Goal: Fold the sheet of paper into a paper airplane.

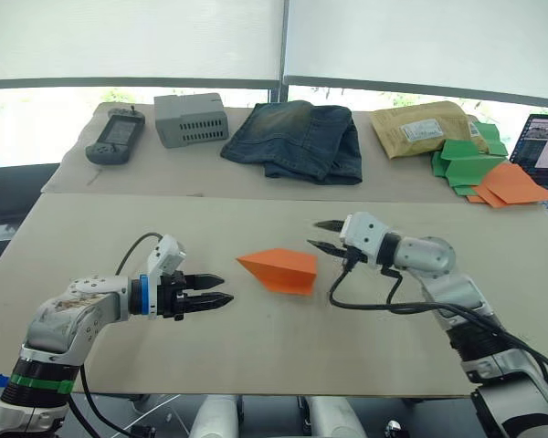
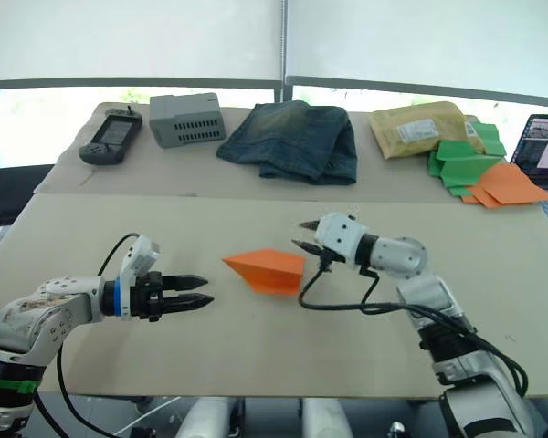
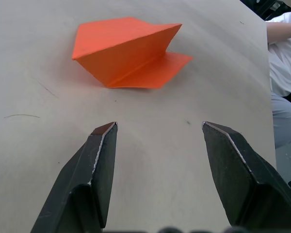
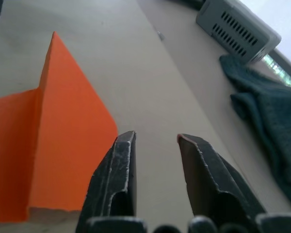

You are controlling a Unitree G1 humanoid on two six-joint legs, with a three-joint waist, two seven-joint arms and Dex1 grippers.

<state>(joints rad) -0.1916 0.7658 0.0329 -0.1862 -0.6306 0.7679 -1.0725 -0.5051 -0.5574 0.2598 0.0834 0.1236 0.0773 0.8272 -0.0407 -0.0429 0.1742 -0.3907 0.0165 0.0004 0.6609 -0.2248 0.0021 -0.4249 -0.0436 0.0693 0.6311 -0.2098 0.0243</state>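
Observation:
The orange sheet of paper [image 1: 280, 270], folded into a pointed wedge like a paper airplane, lies on the table's middle with its tip toward my left. One flap stands up along a crease, as the left wrist view shows on the paper [image 3: 126, 51]. My left gripper [image 1: 216, 290] hovers open a short way left of the tip, holding nothing. My right gripper [image 1: 324, 234] is open just beside the paper's wide right end, fingers apart and empty; its wrist view has the paper [image 4: 63, 141] close beside the fingertips.
On the far table lie a black handheld device [image 1: 115, 135], a grey box [image 1: 192, 119], folded jeans [image 1: 297, 139], a padded envelope [image 1: 420, 128], a pile of green and orange papers [image 1: 484, 169] and a laptop [image 1: 543, 146]. A person's sleeve [image 3: 283, 43] is nearby.

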